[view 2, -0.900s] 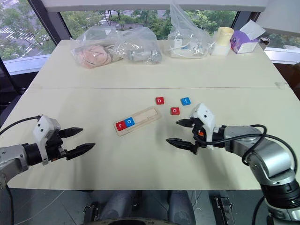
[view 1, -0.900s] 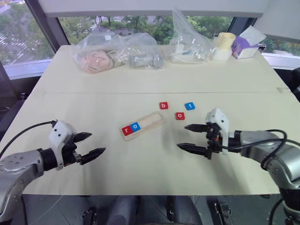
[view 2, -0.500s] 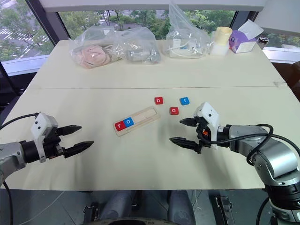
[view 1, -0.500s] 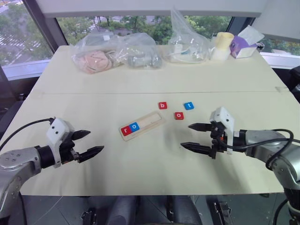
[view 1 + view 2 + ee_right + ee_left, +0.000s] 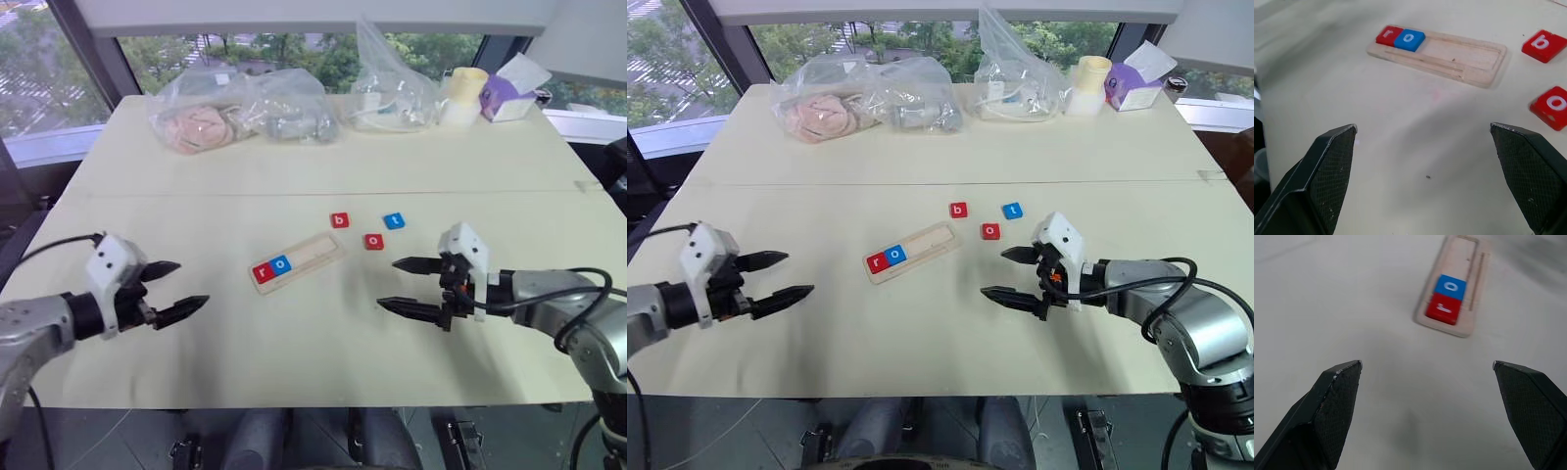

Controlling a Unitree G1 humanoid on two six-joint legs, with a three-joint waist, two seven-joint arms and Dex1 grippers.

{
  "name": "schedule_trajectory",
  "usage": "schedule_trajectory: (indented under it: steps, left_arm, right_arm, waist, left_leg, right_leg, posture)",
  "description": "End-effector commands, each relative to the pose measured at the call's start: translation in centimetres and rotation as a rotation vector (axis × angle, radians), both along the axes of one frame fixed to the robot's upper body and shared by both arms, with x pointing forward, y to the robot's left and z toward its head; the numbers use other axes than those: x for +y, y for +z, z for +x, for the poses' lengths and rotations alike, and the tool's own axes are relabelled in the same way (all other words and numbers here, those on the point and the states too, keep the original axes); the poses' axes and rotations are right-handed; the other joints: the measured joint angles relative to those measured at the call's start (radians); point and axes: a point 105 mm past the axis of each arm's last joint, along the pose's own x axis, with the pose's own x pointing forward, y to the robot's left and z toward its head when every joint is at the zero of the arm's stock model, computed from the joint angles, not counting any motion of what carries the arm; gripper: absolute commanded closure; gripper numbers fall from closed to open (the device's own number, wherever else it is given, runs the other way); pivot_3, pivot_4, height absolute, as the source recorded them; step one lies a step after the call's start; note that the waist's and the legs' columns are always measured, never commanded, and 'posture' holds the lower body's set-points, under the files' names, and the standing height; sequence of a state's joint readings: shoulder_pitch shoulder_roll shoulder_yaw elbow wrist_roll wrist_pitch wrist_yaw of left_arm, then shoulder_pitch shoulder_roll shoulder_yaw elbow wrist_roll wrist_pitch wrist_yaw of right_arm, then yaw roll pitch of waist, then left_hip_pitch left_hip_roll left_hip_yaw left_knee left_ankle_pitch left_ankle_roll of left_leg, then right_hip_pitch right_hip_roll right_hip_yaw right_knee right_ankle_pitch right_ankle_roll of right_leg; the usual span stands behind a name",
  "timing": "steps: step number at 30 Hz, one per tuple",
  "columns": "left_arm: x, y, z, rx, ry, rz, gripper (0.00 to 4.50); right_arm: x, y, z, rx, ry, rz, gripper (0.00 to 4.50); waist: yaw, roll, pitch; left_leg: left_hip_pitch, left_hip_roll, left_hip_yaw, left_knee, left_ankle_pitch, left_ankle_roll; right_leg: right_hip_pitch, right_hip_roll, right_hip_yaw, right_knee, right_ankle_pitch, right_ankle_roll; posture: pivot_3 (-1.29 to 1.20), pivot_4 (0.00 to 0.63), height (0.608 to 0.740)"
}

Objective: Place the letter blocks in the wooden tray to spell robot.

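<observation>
The wooden tray (image 5: 318, 257) lies slanted at the table's middle. A red r block (image 5: 264, 273) and a blue o block (image 5: 282, 263) fill its left end. Loose on the table just beyond the tray lie a red b block (image 5: 340, 220), a red o block (image 5: 374, 241) and a blue t block (image 5: 395, 221). My left gripper (image 5: 178, 287) hovers open to the left of the tray, holding nothing. To the right of the tray my right gripper (image 5: 399, 285) is open and empty, below the loose blocks.
Clear plastic bags (image 5: 245, 108) with soft items sit along the table's far side, beside another bag (image 5: 392, 88), a pale cup (image 5: 468, 90) and a purple tissue box (image 5: 506, 98). Windows run behind the table.
My left gripper has drawn back to the left and slightly up, away from the tray. The right gripper has barely moved. The blocks and tray have stayed put.
</observation>
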State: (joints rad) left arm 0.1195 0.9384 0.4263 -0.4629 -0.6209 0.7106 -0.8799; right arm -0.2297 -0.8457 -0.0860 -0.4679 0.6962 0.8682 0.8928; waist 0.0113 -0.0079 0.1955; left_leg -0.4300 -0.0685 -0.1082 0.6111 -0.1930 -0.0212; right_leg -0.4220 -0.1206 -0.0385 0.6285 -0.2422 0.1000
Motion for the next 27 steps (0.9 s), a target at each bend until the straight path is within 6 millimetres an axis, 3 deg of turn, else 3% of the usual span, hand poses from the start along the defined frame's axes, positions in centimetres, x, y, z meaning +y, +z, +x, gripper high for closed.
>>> schedule_trajectory:
  steps: [1, 4, 10, 18, 27]
  left_arm:
    - [-1.6, 0.4, -0.5, -0.014, -0.095, 0.044, 0.0]
    - [-3.2, -0.8, 0.2, -0.01, -0.141, 0.064, 0.0]
    - [-4.4, -3.6, 3.3, -0.051, -0.136, 0.114, 0.0]
    - [-6.9, -5.8, 5.5, -0.062, -0.204, 0.105, 0.0]
    - [-7.6, -8.2, 5.8, -0.03, -0.201, 0.101, 0.0]
  right_arm:
    - [1.8, 0.8, -1.8, 0.019, 0.124, 0.003, 0.05]
    - [3.6, 0.2, -3.9, 0.056, 0.199, 0.005, 0.05]
    - [5.5, -1.0, -5.0, 0.06, 0.193, 0.029, 0.05]
    - [5.2, -1.8, -4.0, 0.034, 0.118, 0.025, 0.05]
    - [4.6, -2.2, -3.8, 0.02, 0.08, 0.023, 0.05]
  waist:
    - [0.001, 0.0, 0.0]
    - [0.007, 0.0, 0.0]
    - [0.004, 0.0, 0.0]
    - [0.005, -0.001, 0.0]
    - [0.005, -0.001, -0.001]
  left_leg:
    - [0.0, 0.0, 0.0, 0.0, 0.0, 0.0]
    - [-0.002, 0.0, -0.001, 0.0, 0.001, 0.001]
    - [-0.003, 0.0, 0.0, 0.002, 0.001, 0.001]
    - [-0.003, -0.001, 0.0, 0.002, 0.001, 0.002]
    - [-0.002, -0.001, -0.001, 0.003, 0.001, 0.003]
  right_leg:
    - [0.0, 0.0, 0.0, 0.0, 0.0, 0.0]
    - [-0.001, 0.0, 0.001, 0.0, 0.0, 0.0]
    - [-0.001, 0.0, 0.001, 0.0, 0.001, 0.001]
    - [-0.002, 0.001, 0.0, 0.0, 0.001, 0.002]
    - [-0.001, 0.001, 0.0, 0.001, 0.002, 0.004]
  posture:
    - [0.0, 0.15, 0.74]
    - [0.0, 0.15, 0.74]
    - [0.0, 0.15, 0.74]
    - [0.0, 0.15, 0.74]
    - [0.0, 0.15, 0.74]
